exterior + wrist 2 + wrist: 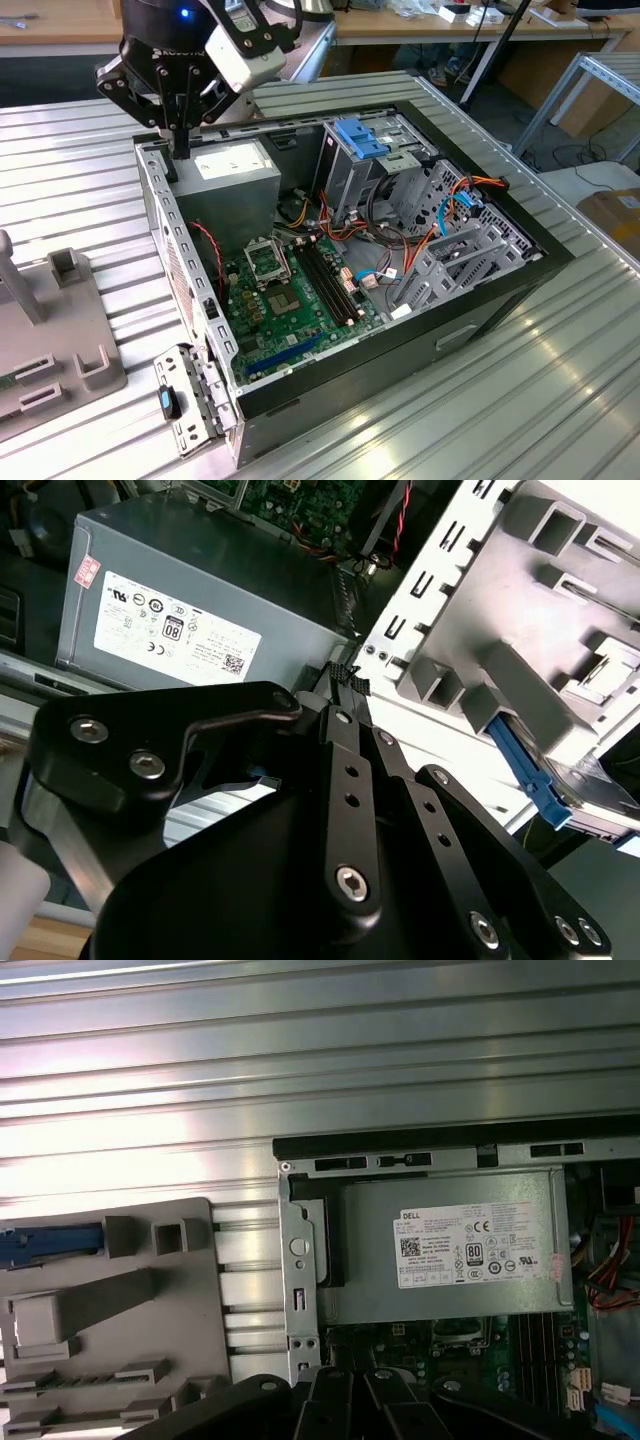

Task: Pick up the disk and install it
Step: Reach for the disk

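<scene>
The disk shows as a bright blue rail and tab (527,772) sticking out of a slot in the grey plastic fixture (560,610). The same blue strip (50,1243) shows in the first wrist view; the disk's dark body is mostly hidden by the fixture. My gripper (180,148) hangs over the back corner of the open computer case (480,300), at the exterior view's left, just above the case rim beside the power supply. Its black fingers (345,695) are pressed together with nothing between them. The gripper is well away from the disk.
A grey power supply with a white label (235,168) sits under the gripper. Inside the case are a green motherboard (290,300), orange and red cables, and a metal drive cage with a light-blue top (362,137). The fixture (60,340) lies on the ribbed metal table (560,400).
</scene>
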Controlling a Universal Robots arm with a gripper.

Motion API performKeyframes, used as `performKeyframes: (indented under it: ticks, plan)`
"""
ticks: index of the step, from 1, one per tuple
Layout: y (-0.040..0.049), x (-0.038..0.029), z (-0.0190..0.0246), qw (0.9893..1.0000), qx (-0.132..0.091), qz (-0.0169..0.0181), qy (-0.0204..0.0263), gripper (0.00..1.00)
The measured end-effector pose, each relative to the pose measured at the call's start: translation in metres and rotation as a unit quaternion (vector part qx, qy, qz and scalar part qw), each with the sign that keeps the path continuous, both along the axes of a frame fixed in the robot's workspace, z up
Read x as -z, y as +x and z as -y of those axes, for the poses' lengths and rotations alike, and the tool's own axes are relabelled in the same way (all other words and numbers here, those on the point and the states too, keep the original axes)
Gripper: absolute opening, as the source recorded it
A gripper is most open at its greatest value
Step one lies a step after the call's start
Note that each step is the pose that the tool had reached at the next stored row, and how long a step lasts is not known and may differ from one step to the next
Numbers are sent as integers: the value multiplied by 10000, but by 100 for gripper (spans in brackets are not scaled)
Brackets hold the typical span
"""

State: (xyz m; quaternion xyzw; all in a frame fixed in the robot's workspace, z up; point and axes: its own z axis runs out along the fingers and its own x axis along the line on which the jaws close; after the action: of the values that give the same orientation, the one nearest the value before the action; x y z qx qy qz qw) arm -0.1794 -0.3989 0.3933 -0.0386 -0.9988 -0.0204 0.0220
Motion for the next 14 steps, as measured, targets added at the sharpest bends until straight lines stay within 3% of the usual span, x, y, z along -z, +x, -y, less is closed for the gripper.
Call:
performKeyframes:
  ticks: [14]
  plan:
    - [-149,0,0,10000,0,0,0,11]
